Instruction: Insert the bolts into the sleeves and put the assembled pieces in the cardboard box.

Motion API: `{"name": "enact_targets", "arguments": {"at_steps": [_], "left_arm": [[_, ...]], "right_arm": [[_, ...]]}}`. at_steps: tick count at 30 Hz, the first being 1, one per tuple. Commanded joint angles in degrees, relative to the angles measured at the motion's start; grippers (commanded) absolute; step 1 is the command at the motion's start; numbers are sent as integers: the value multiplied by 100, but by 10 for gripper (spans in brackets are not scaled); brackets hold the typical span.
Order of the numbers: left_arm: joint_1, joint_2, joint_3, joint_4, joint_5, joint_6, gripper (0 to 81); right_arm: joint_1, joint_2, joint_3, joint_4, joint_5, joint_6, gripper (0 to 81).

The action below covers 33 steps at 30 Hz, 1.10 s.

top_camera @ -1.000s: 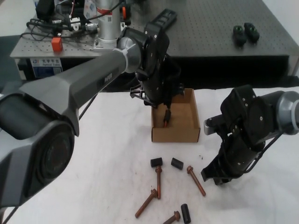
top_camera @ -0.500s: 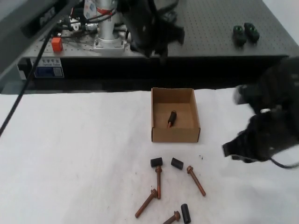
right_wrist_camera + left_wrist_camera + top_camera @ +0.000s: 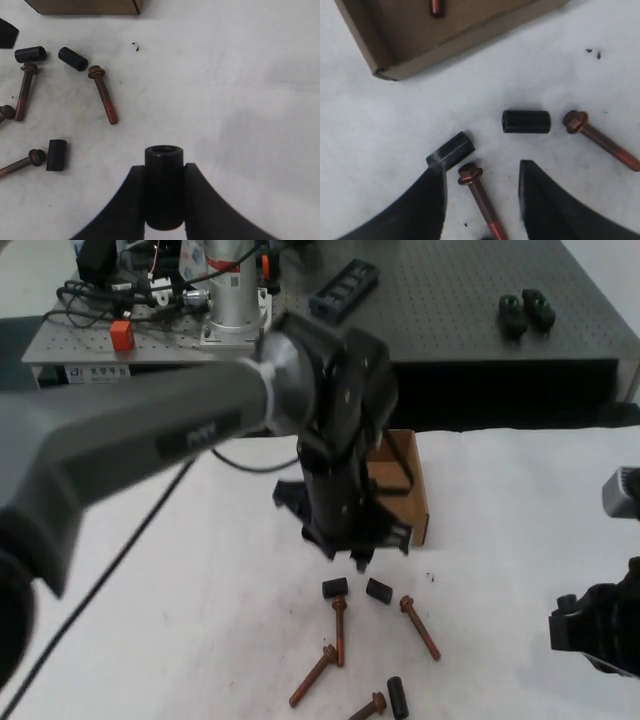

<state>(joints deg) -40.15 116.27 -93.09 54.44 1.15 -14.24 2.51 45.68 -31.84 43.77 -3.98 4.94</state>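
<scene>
Currently a black sleeve sits clamped in the right end effector.

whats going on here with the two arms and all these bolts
The left tool hangs open over a loose bolt and sleeve beside the cardboard box. The right tool is shut on a second sleeve, off to the side. One piece lies in the box; other bolts and sleeves lie loose on the white cloth.

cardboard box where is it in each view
high view: cardboard box mid-bench, partly hidden by the left gripper
left wrist view: its wall just past the sleeves
right wrist view: its edge beyond the loose bolts
shared landmark: sleeve lying beside a bolt head
</scene>
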Motion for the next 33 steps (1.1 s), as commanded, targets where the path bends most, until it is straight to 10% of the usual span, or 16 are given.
{"name": "enact_targets", "arguments": {"at_steps": [1, 21, 33], "left_arm": [[-45, 221, -6, 311, 82, -292, 339], [-263, 492, 457, 86, 201, -759, 338], [-252, 492, 455, -450, 201, -759, 153]], "right_arm": [[-22, -52, -9, -52, -72, 37, 22], [-35, -39, -9, -123, -72, 37, 22], [-35, -39, -9, -123, -72, 24, 22]]}}
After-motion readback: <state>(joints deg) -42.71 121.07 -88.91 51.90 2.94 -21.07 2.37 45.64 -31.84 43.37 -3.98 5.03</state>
